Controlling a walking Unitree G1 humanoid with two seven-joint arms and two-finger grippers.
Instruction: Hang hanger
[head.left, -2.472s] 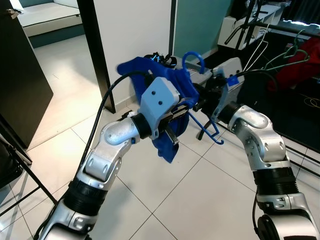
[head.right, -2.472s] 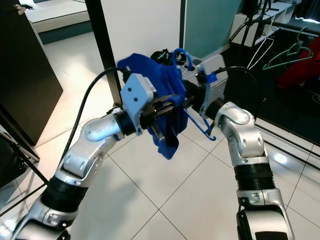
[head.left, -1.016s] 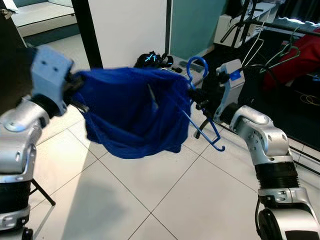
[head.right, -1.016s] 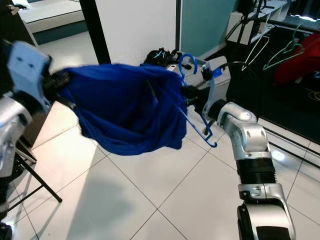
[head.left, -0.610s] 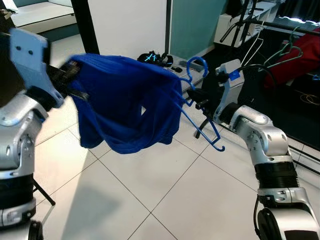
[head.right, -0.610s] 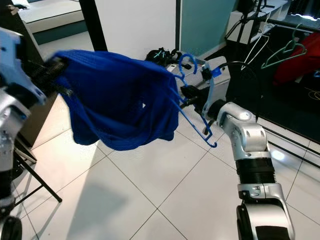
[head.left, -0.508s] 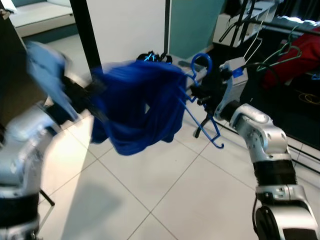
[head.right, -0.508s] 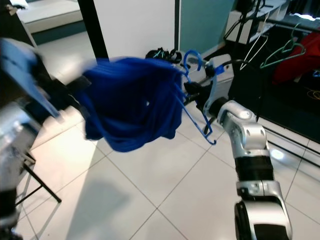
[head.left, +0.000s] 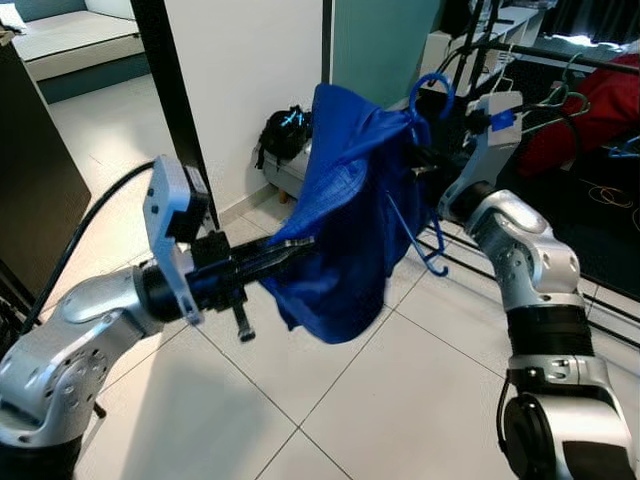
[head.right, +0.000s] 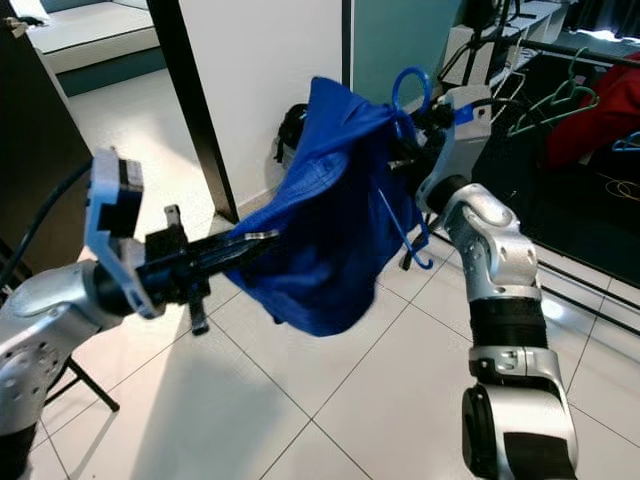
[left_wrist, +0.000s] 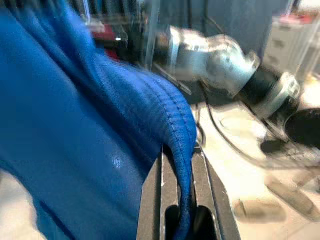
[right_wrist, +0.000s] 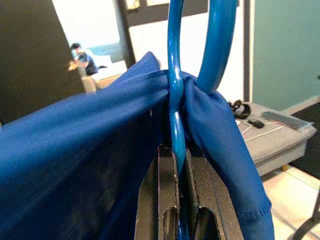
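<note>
The thin blue plastic clothes hanger is held up at the right of the scene, in front of the teal wall, its round hook topmost. The right gripper has its jaws pressed together on the hanger's stem just below the hook, with the cloth bunched around them. A soft blue knitted garment drapes from the hanger's neck and sags in a loose fold toward the tiled floor. The left gripper, lower and to the left, pinches a rolled hem of that garment between its jaws, drawing the fabric sideways.

The hanger looks light, rigid and rather smooth — likely to swivel in a pinch, so a grip close under the hook seems the steadiest place. The garment is limp and light, with a ribbed weave that should give friction; it will swing and could slide off the hanger's arm if tugged hard. The thick hem is a sensible hold — it will not tear. A dark rail with other hangers stands far right.
</note>
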